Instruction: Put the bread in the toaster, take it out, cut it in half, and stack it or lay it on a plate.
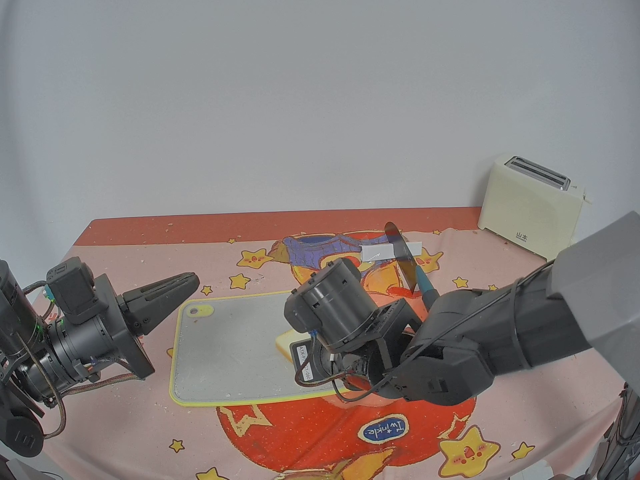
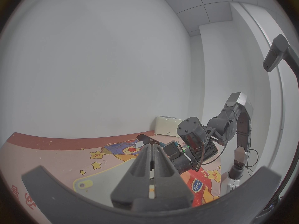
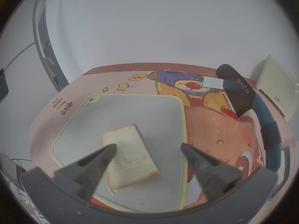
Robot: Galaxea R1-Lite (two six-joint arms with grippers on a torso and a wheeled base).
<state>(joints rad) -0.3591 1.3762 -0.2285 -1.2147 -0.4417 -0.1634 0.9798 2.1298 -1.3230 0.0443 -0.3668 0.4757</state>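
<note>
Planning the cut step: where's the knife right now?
Head view: the knife lies on the tablecloth, right of the cutting board, between it and the toaster.

the cutting board (image 1: 227,341) is bare across its left and far parts, leaving room to come down there. the right arm (image 1: 480,341) hangs over its near right corner and closes off that side. the right jaws stand wide apart above the bread (image 3: 129,154), with slack toward the board's right edge. the knife (image 1: 400,251) lies on the tabletop (image 1: 133,428) just past that arm, between board and toaster (image 1: 530,205). the left jaws, closed, hang off the board's left edge, apart from it.
</note>
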